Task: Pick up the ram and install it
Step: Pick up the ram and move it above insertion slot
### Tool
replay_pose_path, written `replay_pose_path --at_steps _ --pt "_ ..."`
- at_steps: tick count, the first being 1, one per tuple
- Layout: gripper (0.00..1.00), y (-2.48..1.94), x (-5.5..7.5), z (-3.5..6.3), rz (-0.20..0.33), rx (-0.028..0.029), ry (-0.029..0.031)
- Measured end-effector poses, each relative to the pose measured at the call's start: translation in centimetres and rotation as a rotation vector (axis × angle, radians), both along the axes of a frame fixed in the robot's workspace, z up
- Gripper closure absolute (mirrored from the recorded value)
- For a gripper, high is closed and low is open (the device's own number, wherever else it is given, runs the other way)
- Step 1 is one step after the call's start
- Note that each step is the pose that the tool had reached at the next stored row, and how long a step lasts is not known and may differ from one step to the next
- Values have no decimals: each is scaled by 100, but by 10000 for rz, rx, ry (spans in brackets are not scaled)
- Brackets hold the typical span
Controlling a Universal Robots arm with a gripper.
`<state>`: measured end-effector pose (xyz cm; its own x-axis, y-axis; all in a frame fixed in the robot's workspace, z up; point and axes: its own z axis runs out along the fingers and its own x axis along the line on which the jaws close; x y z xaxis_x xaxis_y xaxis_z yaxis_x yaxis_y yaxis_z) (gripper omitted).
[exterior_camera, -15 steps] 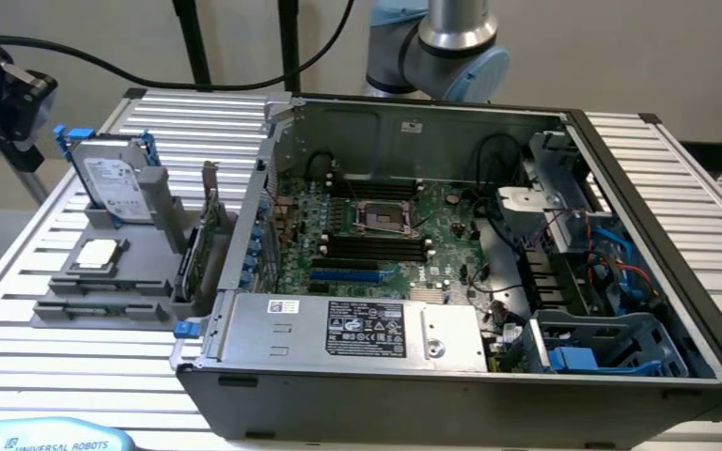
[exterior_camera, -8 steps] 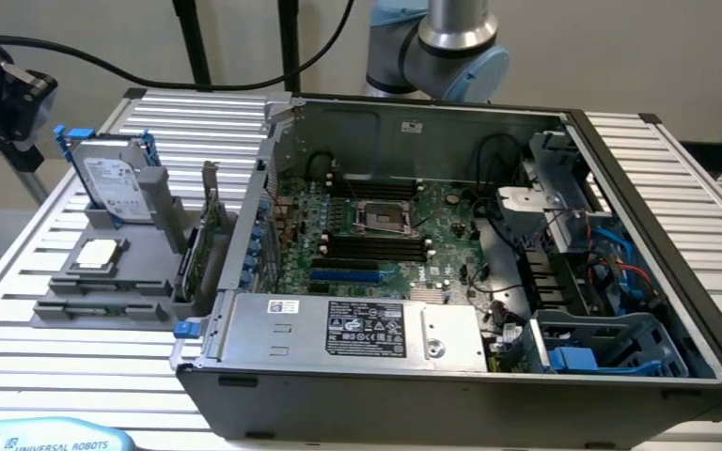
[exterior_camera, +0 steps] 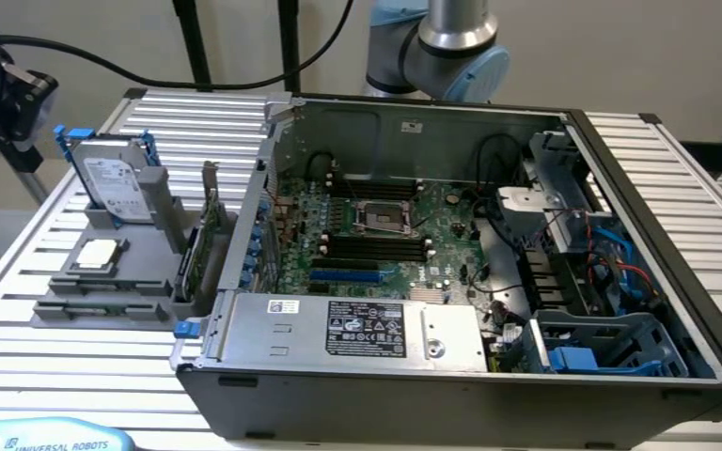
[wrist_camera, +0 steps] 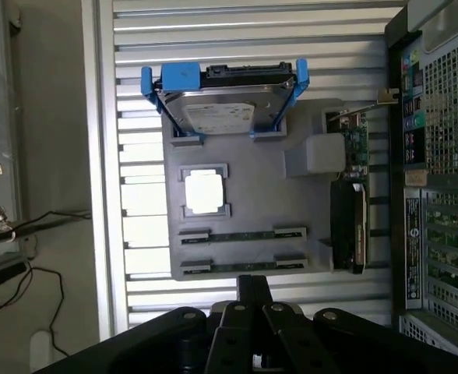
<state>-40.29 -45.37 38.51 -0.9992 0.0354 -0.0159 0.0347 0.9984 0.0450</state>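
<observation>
Two thin dark-green ram sticks stand on edge in the grey holder (wrist_camera: 244, 167): one ram (wrist_camera: 241, 234) and a second ram (wrist_camera: 241, 267) beside it. My gripper (wrist_camera: 254, 282) hangs high above the holder, just off its edge by the second stick, shut with nothing between its fingers. In the exterior view the holder (exterior_camera: 104, 301) sits on the slatted table at the left of the open computer case (exterior_camera: 462, 376). The black memory slots (exterior_camera: 374, 246) lie on the motherboard inside the case, near the processor socket (exterior_camera: 383, 216).
The holder also carries a hard drive (wrist_camera: 217, 109) in a blue frame, a square silver processor chip (wrist_camera: 204, 192) and a green expansion card (wrist_camera: 354, 148) with a metal bracket. The power supply (exterior_camera: 361, 329) and blue drive cage (exterior_camera: 600, 348) fill the case's near side. Cables hang at the exterior view's upper left.
</observation>
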Motion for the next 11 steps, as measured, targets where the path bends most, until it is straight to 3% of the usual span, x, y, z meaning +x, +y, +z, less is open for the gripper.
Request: replay_pose_path --at_steps 11 --pt "89 0 0 -9 1837 -30 39"
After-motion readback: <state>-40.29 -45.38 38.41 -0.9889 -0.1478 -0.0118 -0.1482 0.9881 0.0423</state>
